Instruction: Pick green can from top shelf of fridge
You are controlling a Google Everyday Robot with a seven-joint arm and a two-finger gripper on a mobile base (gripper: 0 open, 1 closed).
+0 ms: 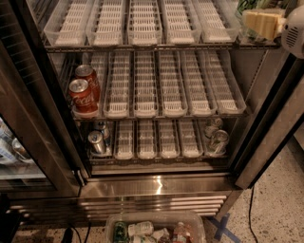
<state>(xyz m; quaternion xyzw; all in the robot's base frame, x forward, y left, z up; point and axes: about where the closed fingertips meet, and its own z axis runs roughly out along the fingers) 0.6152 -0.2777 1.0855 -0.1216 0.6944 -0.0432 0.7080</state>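
The fridge stands open in front of me, with several wire racks. The top shelf carries a row of translucent white slotted lane trays, which look empty where they show. My gripper, a cream-coloured part beside a grey-white round housing, is at the shelf's right end, in the frame's top right corner. A small green patch shows just behind it at the top edge. It may be the green can, but it is mostly hidden and cut off.
Two red Coca-Cola cans stand at the left of the middle shelf. Silver cans sit on the lower shelf at left and right. A clear bin of bottles is on the floor. The dark door frame slants at right.
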